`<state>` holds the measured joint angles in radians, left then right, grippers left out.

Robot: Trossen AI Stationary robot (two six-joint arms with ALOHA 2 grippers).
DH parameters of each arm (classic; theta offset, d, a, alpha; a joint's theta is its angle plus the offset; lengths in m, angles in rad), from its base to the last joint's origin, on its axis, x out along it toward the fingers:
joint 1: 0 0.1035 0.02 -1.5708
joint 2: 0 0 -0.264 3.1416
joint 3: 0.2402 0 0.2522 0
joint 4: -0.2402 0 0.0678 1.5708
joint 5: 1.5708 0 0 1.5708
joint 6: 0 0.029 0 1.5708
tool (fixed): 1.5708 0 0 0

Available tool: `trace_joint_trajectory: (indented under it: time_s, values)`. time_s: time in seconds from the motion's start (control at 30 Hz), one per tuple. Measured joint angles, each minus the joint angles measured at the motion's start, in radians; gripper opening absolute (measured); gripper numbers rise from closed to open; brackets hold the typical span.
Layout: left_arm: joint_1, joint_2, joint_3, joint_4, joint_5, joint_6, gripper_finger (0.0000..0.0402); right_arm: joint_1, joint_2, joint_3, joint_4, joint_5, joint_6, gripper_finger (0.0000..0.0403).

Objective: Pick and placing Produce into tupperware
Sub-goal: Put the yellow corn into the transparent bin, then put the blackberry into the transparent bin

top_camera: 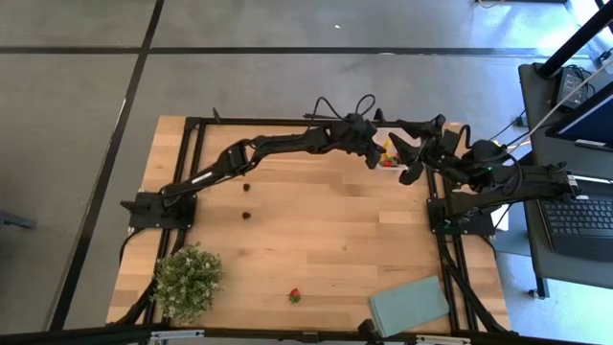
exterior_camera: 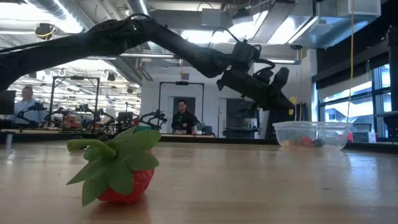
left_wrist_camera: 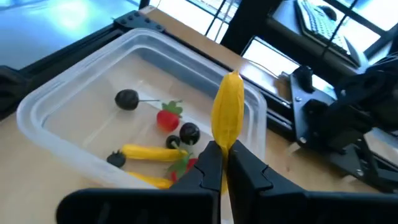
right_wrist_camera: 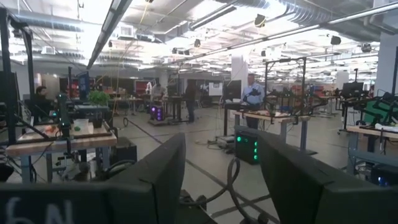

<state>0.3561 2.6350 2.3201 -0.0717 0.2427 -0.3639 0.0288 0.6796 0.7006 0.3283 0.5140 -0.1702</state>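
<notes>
Left claw (left_wrist_camera: 222, 163) is pinched on a yellow sliver (left_wrist_camera: 227, 117), held upright over the tub (left_wrist_camera: 59, 93). In the high view the left claw sits above the tub at the far right part of the table (top_camera: 316, 230), just beside the right arm. In the low view it hangs above the tub's rim, clear of it.

Tub contents in the left wrist view: two dark berries (left_wrist_camera: 127, 99), one with a thin stem; a red strawberry (left_wrist_camera: 168, 118) between them; another yellow sliver (left_wrist_camera: 152, 152) lying flat; a small dark piece at its end. More red and yellow shows next to the claw, partly hidden.

Right claw (right_wrist_camera: 221, 177) is spread, nothing between the fingers. It is raised off the table near the tub on the right side and points out into the room.

Loose produce on the table: two dark berries in the left-centre part (top_camera: 247, 189), near each other but apart; a loose strawberry (top_camera: 294, 295) near the front edge. The same loose strawberry sits close to the low camera, green leaves on top, lying on its side.

Also on the table: bushy plant (top_camera: 189, 280) at the front left corner, grey-green flat pad (top_camera: 410, 305) at front right. People stand at benches in the room behind.
</notes>
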Motion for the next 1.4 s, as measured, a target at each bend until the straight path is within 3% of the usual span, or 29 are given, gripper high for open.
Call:
trace_joint_trajectory:
  time_s: [0.3, 0.63, 0.87, 1.4]
  values:
    - [-0.005, 0.001, 0.0, -0.007, -0.05, 0.066, 0.0022, 0.0, 0.0, 0.0, -0.024, 0.0, 0.003, 0.0201]
    - [-0.024, 0.0, 0.0, -0.011, -0.066, 0.109, 0.0013, 0.0, 0.0, 0.0, -0.024, 0.0, 0.004, 0.0201]
    - [-0.032, 0.0, 0.0, -0.001, -0.102, 0.147, 0.0054, 0.0, 0.0, 0.0, -0.025, 0.0, 0.004, 0.0201]
    - [-0.027, -0.008, 0.0, -0.009, -0.069, 0.158, 0.0156, 0.0, 0.0, 0.0, -0.028, 0.0, 0.004, 0.0201]
